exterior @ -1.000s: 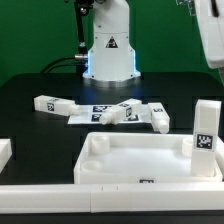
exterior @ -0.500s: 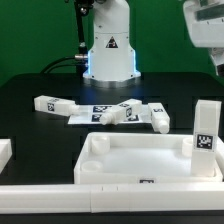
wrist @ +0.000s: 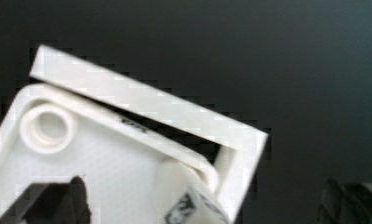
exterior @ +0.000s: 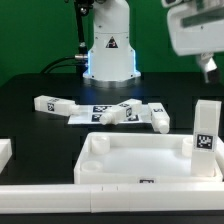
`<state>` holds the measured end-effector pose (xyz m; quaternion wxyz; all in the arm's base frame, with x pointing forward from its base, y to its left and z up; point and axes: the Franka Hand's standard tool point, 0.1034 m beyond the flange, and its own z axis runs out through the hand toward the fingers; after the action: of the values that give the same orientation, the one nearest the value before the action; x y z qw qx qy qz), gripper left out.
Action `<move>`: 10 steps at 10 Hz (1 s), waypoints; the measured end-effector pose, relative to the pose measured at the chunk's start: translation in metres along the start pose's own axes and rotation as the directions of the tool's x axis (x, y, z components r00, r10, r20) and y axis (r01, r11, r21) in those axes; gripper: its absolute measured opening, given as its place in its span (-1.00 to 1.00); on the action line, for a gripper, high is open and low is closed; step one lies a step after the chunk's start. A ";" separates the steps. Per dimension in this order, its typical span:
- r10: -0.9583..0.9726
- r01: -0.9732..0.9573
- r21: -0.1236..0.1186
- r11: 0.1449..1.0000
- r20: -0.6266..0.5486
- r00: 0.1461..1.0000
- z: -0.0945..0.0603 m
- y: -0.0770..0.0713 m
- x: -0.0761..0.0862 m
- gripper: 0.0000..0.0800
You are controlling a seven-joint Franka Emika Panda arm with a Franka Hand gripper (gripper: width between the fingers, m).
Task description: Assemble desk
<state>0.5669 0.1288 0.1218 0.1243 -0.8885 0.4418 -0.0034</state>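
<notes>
The white desk tabletop (exterior: 135,160) lies rim-up at the front of the black table. One white leg (exterior: 205,125) with a tag stands upright at its right side in the exterior view. Three more legs lie loose behind it, one at the left (exterior: 50,103), one in the middle (exterior: 110,115) and one at the right (exterior: 158,116). My gripper (exterior: 208,70) hangs high above the upright leg, open and empty. The wrist view looks down on a tabletop corner (wrist: 147,110) with a round socket (wrist: 51,128) and the leg's lower part between my dark fingers (wrist: 50,200).
The robot base (exterior: 108,50) stands at the back centre. The marker board (exterior: 84,118) lies under the loose legs. A white block (exterior: 4,152) sits at the exterior view's left edge and a long white bar (exterior: 60,187) runs along the front.
My gripper has moved toward the exterior view's left and come further into view at the top right. The desk parts have not moved.
</notes>
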 end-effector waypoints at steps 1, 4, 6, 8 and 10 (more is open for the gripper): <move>-0.059 0.059 -0.041 0.997 0.008 0.998 0.009 0.019 -0.011 0.62; -0.270 0.270 -0.067 0.961 0.010 0.963 0.011 0.023 -0.013 0.62; -0.409 0.409 -0.065 0.910 0.012 0.912 0.012 0.025 -0.012 0.62; -0.601 0.599 -0.092 0.795 0.010 0.799 0.025 0.060 -0.019 0.62; -0.789 0.786 -0.123 0.606 0.029 0.613 0.028 0.072 -0.025 0.62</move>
<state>0.4984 0.1124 0.0813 0.0488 -0.9979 0.0074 -0.0428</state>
